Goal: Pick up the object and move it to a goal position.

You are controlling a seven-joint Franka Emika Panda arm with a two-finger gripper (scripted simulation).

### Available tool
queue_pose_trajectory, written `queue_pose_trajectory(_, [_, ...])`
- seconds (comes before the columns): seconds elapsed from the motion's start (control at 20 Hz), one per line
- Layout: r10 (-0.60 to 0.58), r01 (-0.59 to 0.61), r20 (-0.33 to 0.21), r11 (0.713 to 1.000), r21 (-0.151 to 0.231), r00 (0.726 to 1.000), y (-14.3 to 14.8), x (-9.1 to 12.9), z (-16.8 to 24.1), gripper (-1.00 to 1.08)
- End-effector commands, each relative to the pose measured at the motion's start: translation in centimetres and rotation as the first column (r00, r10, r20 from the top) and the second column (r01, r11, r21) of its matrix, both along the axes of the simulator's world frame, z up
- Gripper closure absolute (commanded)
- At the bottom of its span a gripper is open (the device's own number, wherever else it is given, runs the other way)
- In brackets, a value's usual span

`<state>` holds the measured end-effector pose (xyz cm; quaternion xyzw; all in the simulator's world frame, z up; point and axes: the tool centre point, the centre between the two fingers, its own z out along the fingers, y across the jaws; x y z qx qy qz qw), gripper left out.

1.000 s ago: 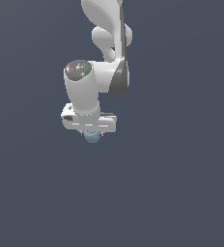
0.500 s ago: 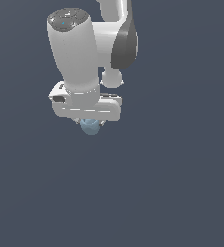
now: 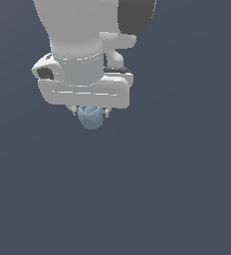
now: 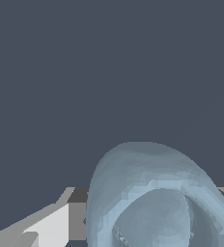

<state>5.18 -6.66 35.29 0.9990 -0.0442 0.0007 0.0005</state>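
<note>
- Arm (image 3: 82, 35) of white segments fills the upper left of the exterior view, coming down from the top edge, with a dark joint patch toward the exterior view's right at the top.
- The wide white hand block sits below the wrist, tilted slightly, its long side running across the exterior view.
- The gripper (image 3: 91, 112) hangs under that block, pointing down; only short stubs of its fingers (image 3: 105, 113) show on either side of the lump.
- The fingers stand closed in against the object (image 3: 91, 117), one stub at each side of it and touching it, so the pincer is narrowed to the lump's width and has hold of it.
- The object is a pale blue-grey rounded lump, narrower than the hand block, its lower half sticking out below the fingers.
- It hangs in the upper middle of the exterior view, left of centre, with plain dark grey-blue background all around; no surface edge or corner can be made out there, so its height above anything cannot be told.
- In the wrist view the object (image 4: 155, 198) looms large and close, showing a swirled hollow ringed by a thick rim.
- One white finger (image 4: 46, 226) with a dark inner face lies just beside the lump; a sliver of the other shows at the opposite side.
</note>
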Motion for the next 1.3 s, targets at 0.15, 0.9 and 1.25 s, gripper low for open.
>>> queue_pose_trajectory(0.15, [0.0, 0.0, -0.001, 1.0, 0.0, 1.0, 0.4, 1.0, 3.6, 1.08])
queue_pose_trajectory(0.9, [0.001, -0.001, -0.001, 1.0, 0.001, 1.0, 0.9, 3.1, 10.1, 1.08])
queue_pose_trajectory(1.25, [0.001, -0.001, -0.001, 1.0, 0.001, 1.0, 1.1, 3.7, 11.5, 1.08])
